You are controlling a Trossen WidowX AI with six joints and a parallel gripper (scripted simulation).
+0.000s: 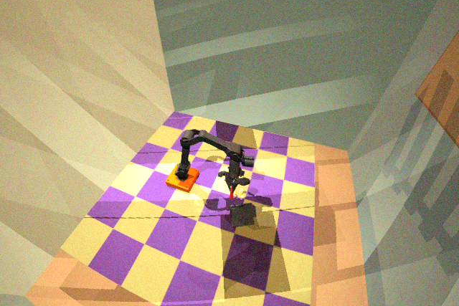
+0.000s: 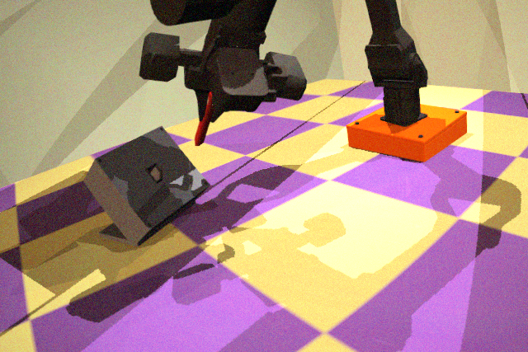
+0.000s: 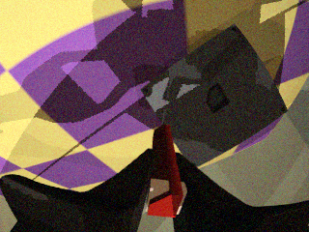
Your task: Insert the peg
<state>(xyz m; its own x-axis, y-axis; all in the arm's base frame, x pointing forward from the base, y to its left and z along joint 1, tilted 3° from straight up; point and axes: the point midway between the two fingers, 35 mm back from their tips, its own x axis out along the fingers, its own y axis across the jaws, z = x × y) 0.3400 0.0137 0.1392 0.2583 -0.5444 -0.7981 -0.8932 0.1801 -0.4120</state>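
A red peg is held in my gripper, which is shut on it. The peg is tilted, its lower end pointing down and towards the panel, in the air above the table. The dark grey sloped panel stands on the table beside and below the peg. Its one hole is angular, near the middle of the face. The peg's tip is apart from the panel, off to the side of the hole. The fingers hide the peg's middle; its exact cross-section is hard to tell.
The arm's orange base stands on the purple and yellow checkered table, behind the gripper from the panel. Shadows of the arm and panel fall across the table. Walls rise beyond it.
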